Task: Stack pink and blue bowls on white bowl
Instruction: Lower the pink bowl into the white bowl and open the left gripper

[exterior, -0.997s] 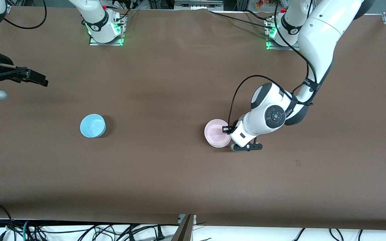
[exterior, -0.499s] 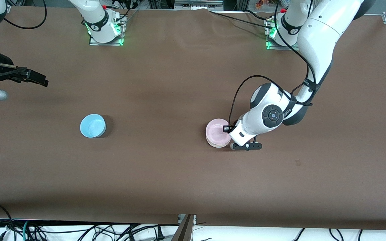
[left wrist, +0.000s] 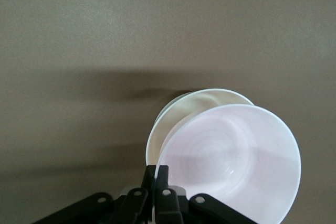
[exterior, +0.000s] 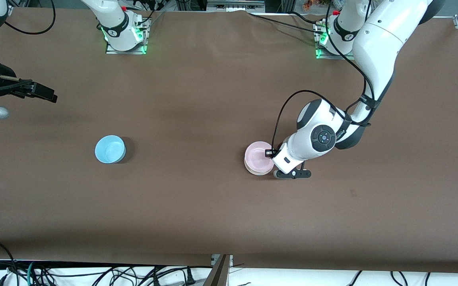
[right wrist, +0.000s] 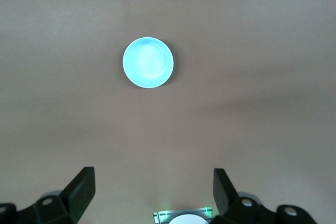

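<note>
Held the small round pale pink plastic bowl (exterior: 257,157) by its rim in the left gripper (left wrist: 156,178), fingers pinched tight, low over the small round plain white bowl (left wrist: 181,109), right of the front view's middle. Not let go yet. Left the light blue round bowl (exterior: 109,149) alone on the tabletop (exterior: 197,206), left of the middle. Kept the right gripper (right wrist: 152,186) high over the blue bowl, fingers wide apart, waiting.

Left pincer (left wrist: 157,174) low, fingers pinched together; right pincer (right wrist: 152,190) waiting aloft, fingers spread.

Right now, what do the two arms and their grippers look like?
Both arms are glossy white with dark grey joint caps, and their bases glow green. The left arm carries a looping black cable, and a round button pad marks its wrist. The left gripper has black fingers, and so does the right gripper. The right arm has a silver base fitting.
</note>
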`<state>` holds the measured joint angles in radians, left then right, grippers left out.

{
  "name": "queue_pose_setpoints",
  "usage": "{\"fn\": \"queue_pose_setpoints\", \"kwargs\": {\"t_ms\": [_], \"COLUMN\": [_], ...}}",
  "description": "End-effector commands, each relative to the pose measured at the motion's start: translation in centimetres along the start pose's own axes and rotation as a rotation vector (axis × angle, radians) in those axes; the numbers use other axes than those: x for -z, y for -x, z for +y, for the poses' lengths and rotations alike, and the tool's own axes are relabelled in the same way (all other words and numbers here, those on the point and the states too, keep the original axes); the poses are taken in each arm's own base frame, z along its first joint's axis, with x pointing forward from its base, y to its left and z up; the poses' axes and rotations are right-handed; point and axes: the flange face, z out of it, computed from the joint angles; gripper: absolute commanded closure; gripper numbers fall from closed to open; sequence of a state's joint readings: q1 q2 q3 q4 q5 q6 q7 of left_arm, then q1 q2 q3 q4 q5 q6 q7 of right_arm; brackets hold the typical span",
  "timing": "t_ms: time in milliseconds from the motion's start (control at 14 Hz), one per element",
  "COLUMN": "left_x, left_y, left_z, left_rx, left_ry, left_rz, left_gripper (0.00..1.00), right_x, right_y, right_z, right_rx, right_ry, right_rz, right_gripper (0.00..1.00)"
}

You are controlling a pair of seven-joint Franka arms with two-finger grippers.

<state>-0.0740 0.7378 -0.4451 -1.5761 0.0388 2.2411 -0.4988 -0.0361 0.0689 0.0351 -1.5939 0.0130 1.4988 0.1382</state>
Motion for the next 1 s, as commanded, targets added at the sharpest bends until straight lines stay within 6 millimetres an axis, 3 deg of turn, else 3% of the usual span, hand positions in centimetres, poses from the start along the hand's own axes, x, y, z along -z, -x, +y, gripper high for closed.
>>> {"fn": "queue_pose_setpoints", "kwargs": {"t_ms": [0, 641, 855, 926], "left_x": [-0.3, -1.3, -1.3, -1.1], "left_y": [-0.3, -0.7, -1.1, -1.1], "left_z": [-0.3, -0.8, -1.4, -1.4], "left_rx": [-0.025, -0.017, 0.003, 0.011], "left_ry": [-0.004, 0.003, 0.0, 0.002], "left_rz": [0.02, 0.024, 0.026, 0.028], "left_gripper": [1.0, 0.99, 0.51, 0.46], "right_x": [0.5, 0.5, 0.5, 0.5], "right_y": [0.2, 0.2, 0.1, 0.2], "right_z": [-0.2, -0.2, -0.1, -0.2], "right_rx": [-0.006, -0.006, -0.008, -0.006], "right_ry": [0.0, 0.0, 0.0, 0.0], "right_rz": [-0.006, -0.006, -0.005, -0.006], "right_gripper": [0.01, 0.01, 0.01, 0.01]}}
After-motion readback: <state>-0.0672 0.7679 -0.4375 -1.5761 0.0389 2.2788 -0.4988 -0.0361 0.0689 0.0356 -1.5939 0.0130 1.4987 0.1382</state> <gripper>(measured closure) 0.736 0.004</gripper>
